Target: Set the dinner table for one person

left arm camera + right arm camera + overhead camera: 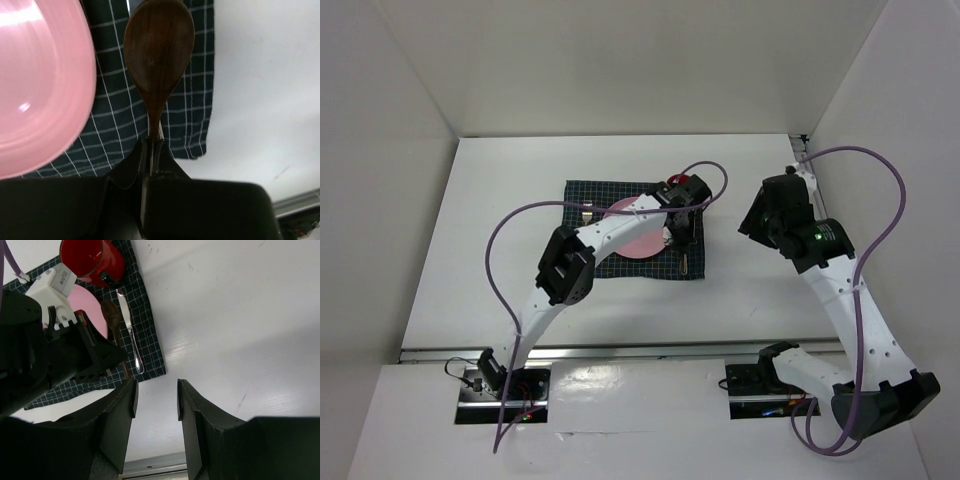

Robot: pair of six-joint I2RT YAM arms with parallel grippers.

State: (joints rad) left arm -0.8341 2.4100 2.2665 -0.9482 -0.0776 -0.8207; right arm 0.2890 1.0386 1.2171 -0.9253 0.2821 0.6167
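Spoon (159,55) runs along mat's (195,125) right edge — white dinner table (260,90) beyond.

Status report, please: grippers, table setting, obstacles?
Left gripper shut on wooden spoon, over checked mat beside pink plate. Right gripper open, empty, over dinner table. Knife close beside spoon.

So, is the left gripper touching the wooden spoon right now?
Touching. The left wrist view shows the left gripper shut on the handle of the wooden spoon, with the handle's end sticking out past it.
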